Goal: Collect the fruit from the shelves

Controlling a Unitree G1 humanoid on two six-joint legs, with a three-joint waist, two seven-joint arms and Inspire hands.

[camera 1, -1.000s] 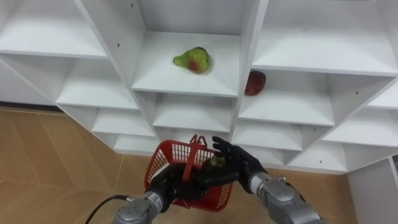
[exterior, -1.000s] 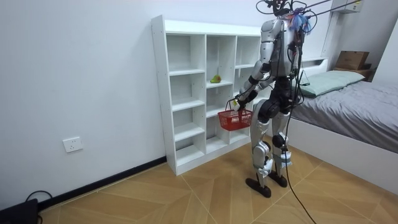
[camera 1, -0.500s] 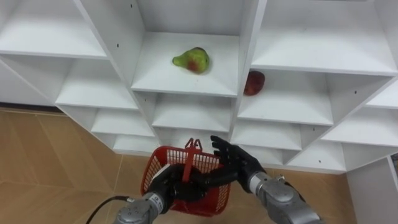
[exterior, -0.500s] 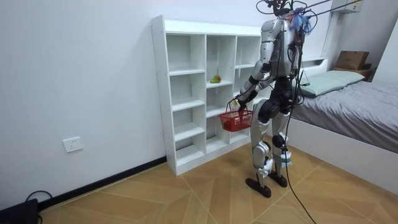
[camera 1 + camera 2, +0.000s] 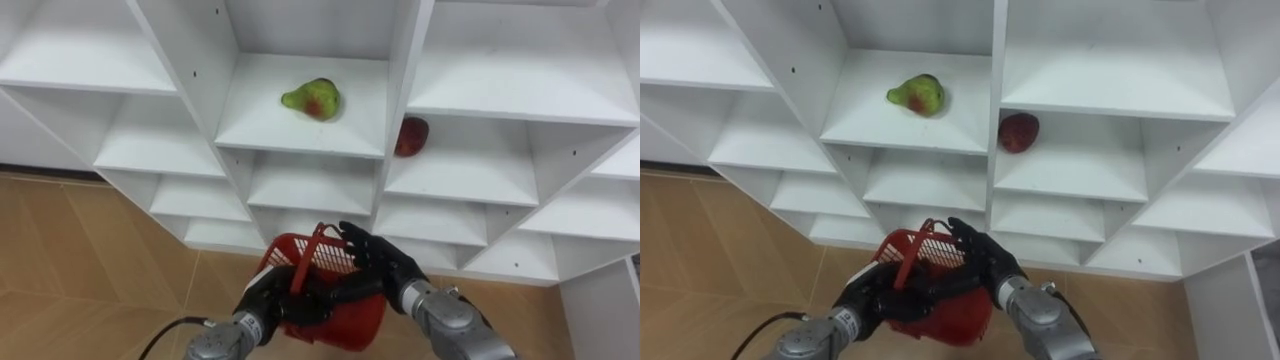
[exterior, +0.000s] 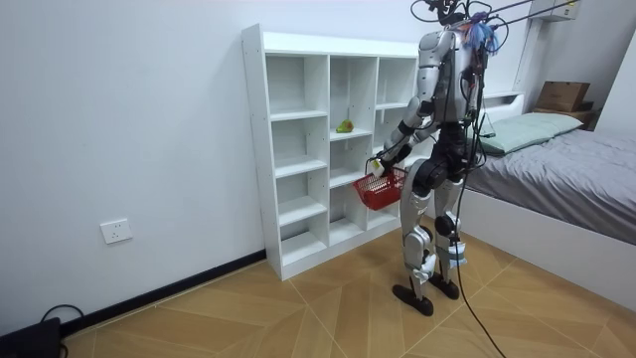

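Observation:
I stand facing a white closet (image 6: 298,149) of open shelves. A green-and-red pear (image 5: 311,98) lies on the middle shelf, and a dark red apple (image 5: 411,136) sits in the compartment to its right, one shelf lower. Below them hangs a red mesh basket (image 5: 345,312), tipped so that its solid side faces me. My left hand (image 5: 272,300) is shut on the basket's handle (image 5: 310,262). My right hand (image 5: 385,265) rests at the basket's far rim with its fingers straight and spread, holding nothing. The basket's inside is hidden.
The other closet compartments are bare. Wooden floor (image 5: 70,260) runs below the shelves. A bed (image 6: 556,159) stands close behind me on the room view's right, with a cardboard box (image 6: 562,95) beyond it.
The basket has tipped further. A small green fruit at my right hand's fingertips one second ago is gone from sight. My right hand stays spread over the rim.

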